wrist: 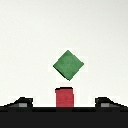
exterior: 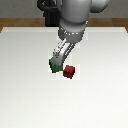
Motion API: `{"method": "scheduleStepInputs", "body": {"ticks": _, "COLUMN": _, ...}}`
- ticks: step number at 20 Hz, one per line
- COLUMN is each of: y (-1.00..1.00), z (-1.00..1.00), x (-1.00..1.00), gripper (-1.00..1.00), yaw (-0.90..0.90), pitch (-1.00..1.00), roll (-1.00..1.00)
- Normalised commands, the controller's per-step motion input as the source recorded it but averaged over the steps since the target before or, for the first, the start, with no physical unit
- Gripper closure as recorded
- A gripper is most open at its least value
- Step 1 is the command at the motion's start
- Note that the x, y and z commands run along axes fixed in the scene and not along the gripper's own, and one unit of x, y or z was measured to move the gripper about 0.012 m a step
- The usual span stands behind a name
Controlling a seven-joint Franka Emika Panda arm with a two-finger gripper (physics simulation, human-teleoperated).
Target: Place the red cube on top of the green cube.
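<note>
On the white table, the red cube (exterior: 69, 71) lies just to the exterior view's right of the green cube (exterior: 54, 65), a small gap between them. My gripper (exterior: 59, 55) hangs over the pair, closer to the green one, and holds nothing. In the wrist view the green cube (wrist: 68, 65) appears turned corner-on, and the red cube (wrist: 63, 97) shows between my two fingertips (wrist: 20, 103). The gripper (wrist: 63, 103) is open, its fingers spread far wider than the red cube and touching neither cube.
The white table (exterior: 30, 100) stretches around the cubes. A wooden floor strip (exterior: 15, 22) runs behind its far edge, and the robot's dark base (exterior: 50, 15) stands there.
</note>
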Motion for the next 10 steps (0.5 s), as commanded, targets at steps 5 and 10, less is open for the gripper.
{"method": "scheduleStepInputs", "body": {"ticks": 5, "y": 0.00, "z": 0.00, "x": 0.00, "gripper": -1.00, "yaw": 0.00, "pitch": 0.00, "roll": 0.00}}
{"method": "scheduleStepInputs", "body": {"ticks": 10, "y": 0.00, "z": 0.00, "x": 0.00, "gripper": -1.00, "yaw": 0.00, "pitch": 0.00, "roll": 0.00}}
